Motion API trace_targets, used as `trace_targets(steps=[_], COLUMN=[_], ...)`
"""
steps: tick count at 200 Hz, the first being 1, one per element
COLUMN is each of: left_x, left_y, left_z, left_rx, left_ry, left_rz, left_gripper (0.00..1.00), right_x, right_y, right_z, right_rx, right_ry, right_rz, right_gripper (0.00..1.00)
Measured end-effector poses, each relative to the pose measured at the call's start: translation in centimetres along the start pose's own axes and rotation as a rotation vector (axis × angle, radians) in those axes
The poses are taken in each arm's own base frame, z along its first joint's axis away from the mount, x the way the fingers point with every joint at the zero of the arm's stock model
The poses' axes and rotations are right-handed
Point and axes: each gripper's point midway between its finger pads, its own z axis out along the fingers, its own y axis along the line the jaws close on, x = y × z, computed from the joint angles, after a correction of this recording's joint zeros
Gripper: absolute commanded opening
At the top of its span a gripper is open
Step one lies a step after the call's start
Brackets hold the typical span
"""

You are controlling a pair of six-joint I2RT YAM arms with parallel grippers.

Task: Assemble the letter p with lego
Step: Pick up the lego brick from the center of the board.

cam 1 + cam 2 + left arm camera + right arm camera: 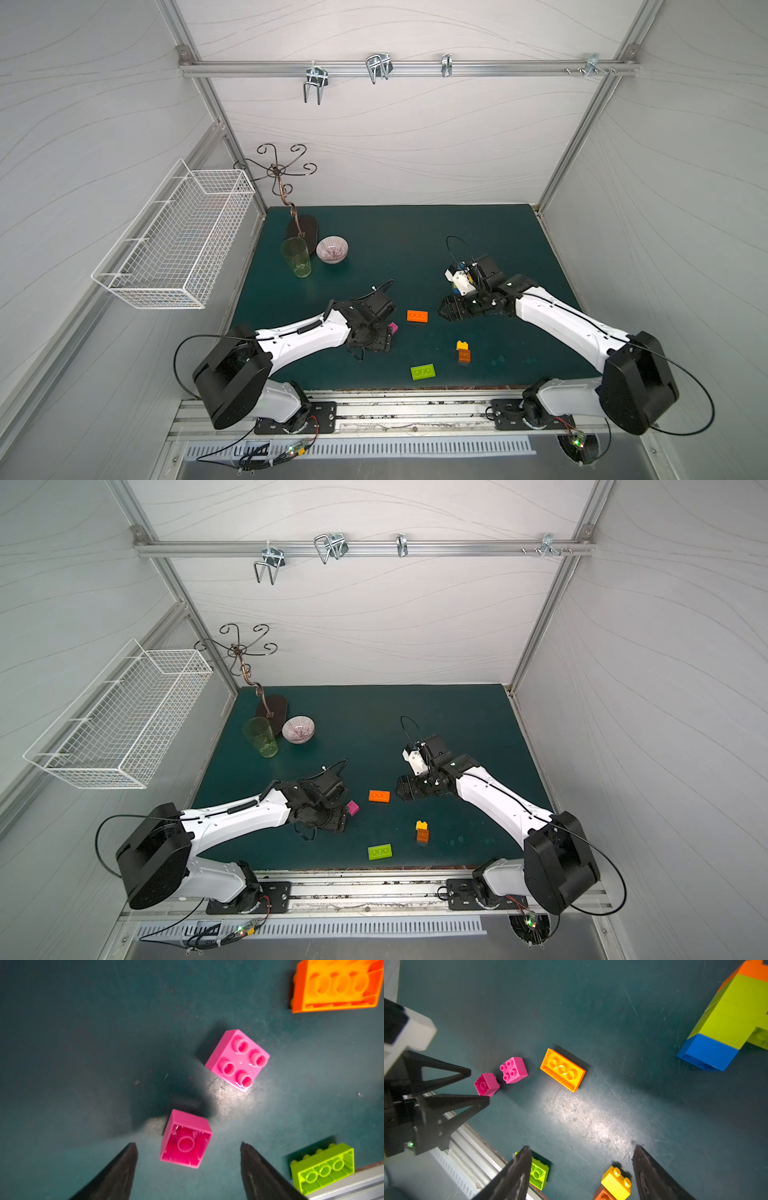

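Several lego bricks lie on the dark green mat. In the left wrist view a magenta brick (185, 1140) lies hollow side up just ahead of my left gripper (188, 1145), which is open with a gap on each side. Beyond it sits another magenta brick (238, 1059), studs up. My right gripper (582, 1148) is open and holds nothing. An orange oblong brick (417, 316) lies between the two grippers. A yellow brick on an orange one (462, 350) and a lime oblong brick (423, 371) lie nearer the front. A joined stack of lime, blue and orange bricks (733, 1022) lies flat, mostly hidden under the right wrist in both top views.
A green glass (296, 257), a striped bowl (331, 249) and a metal hook stand (301, 228) are at the back left. A white wire basket (178, 245) hangs on the left wall. The mat's front edge meets an aluminium rail (395, 409).
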Motion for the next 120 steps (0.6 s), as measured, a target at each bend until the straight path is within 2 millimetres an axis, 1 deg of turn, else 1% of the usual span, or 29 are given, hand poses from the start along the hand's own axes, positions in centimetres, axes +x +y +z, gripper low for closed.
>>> trace_targets(steps=[9, 35, 51, 79, 102, 120], left_x=[0.2, 0.6, 0.6, 0.5, 0.2, 0.1], left_y=[0.0, -0.1, -0.3, -0.5, -0.6, -0.5], left_z=[0.2, 0.8, 1.1, 1.2, 1.2, 1.3], left_rx=[-0.006, -0.015, -0.019, -0.021, -0.024, -0.032], left_ry=[0.009, 0.034, 0.044, 0.048, 0.044, 0.040], left_rz=[0.008, 0.032, 0.042, 0.058, 0.068, 0.072], left_gripper=[0.69, 0.65, 0.60, 0.58, 0.51, 0.43], right_x=[0.1, 0.4, 0.4, 0.4, 0.3, 0.2], right_y=[-0.1, -0.1, -0.1, -0.2, -0.3, -0.4], right_z=[0.0, -0.1, -0.1, -0.4, -0.9, -1.3], right_rx=[-0.004, -0.018, -0.024, -0.033, -0.036, -0.037], right_ry=[-0.002, -0.002, -0.005, -0.016, -0.036, -0.050], right_rz=[0.006, 0.022, 0.024, 0.029, 0.033, 0.037], right_gripper=[0.77, 0.76, 0.76, 0.75, 0.75, 0.74])
